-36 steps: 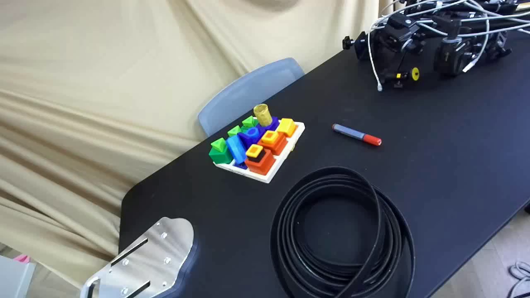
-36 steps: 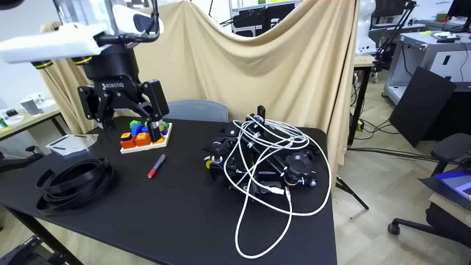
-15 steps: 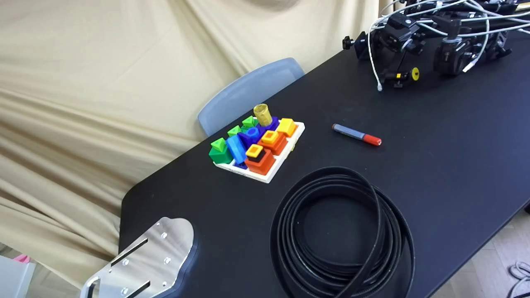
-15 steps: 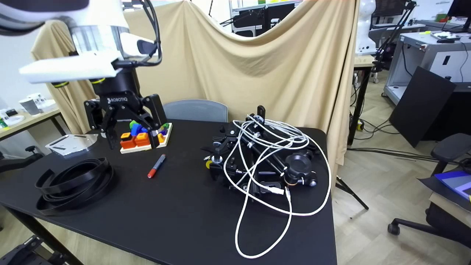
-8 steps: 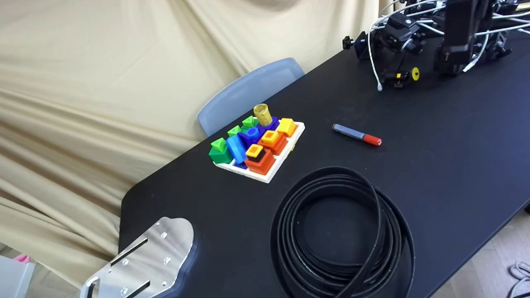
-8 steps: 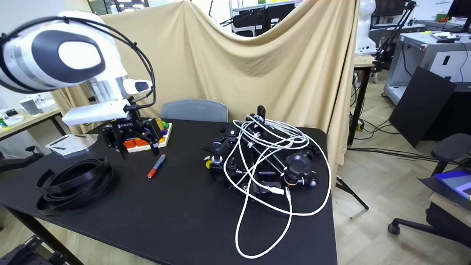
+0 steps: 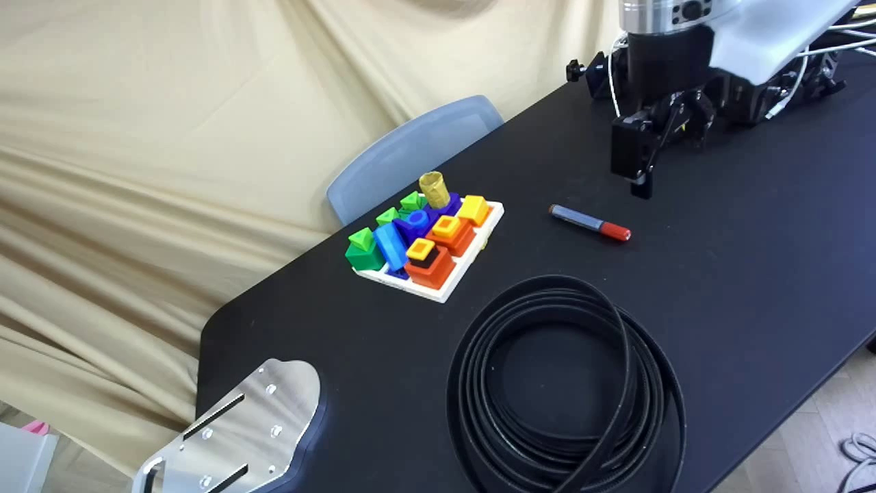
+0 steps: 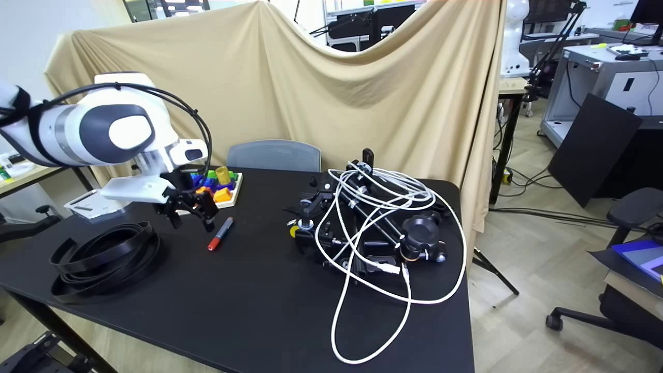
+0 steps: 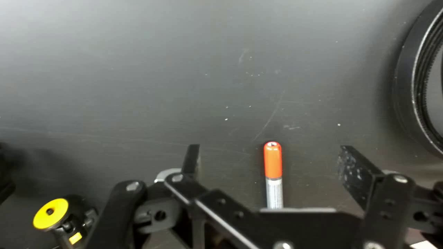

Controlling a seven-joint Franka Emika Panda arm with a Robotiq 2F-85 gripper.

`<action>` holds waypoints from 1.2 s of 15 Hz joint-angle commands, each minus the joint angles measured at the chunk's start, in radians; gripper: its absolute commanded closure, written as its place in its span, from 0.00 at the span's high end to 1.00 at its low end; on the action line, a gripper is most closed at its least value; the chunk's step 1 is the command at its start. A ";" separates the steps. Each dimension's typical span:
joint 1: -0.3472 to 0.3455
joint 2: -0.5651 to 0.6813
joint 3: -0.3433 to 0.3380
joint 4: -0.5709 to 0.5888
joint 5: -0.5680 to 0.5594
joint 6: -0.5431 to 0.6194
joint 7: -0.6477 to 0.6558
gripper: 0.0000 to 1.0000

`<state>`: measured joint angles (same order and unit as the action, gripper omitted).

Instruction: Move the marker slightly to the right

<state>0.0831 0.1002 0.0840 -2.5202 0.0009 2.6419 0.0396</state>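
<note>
The marker, with a red cap and a grey-blue barrel, lies on the black table in both exterior views [image 7: 582, 220] [image 8: 221, 234]. In the wrist view the marker [image 9: 273, 164] shows its cap end between the fingers, and the rest of its barrel is hidden behind the gripper body. My gripper [image 9: 269, 151] is open and empty, with a wide gap on each side of the marker. In the exterior views the gripper [image 8: 192, 225] [image 7: 669, 166] hangs above the table close to the marker, apart from it.
A white board [image 7: 438, 294] with coloured blocks stands near the marker. A coil of black strap [image 7: 472, 383] lies close by. A metal plate [image 7: 274, 411] lies at the table's end. Black camera mounts with white cables [image 8: 362, 223] cover another part of the table.
My gripper has come down from high above the table and is now low near the marker, coming into an exterior view. It stays open. The marker and other objects have not moved.
</note>
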 commanded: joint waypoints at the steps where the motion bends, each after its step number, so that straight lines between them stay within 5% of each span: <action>1: 0.003 0.013 0.002 0.011 0.015 -0.002 0.002 1.00; 5: 0.010 0.025 0.002 0.026 0.000 -0.026 0.012 1.00; 13: 0.060 0.227 -0.062 0.204 -0.260 -0.020 0.140 1.00; 18: 0.075 0.357 -0.057 0.314 -0.200 0.018 0.117 1.00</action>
<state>0.1379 0.3791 0.0316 -2.2846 -0.2210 2.6449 0.1289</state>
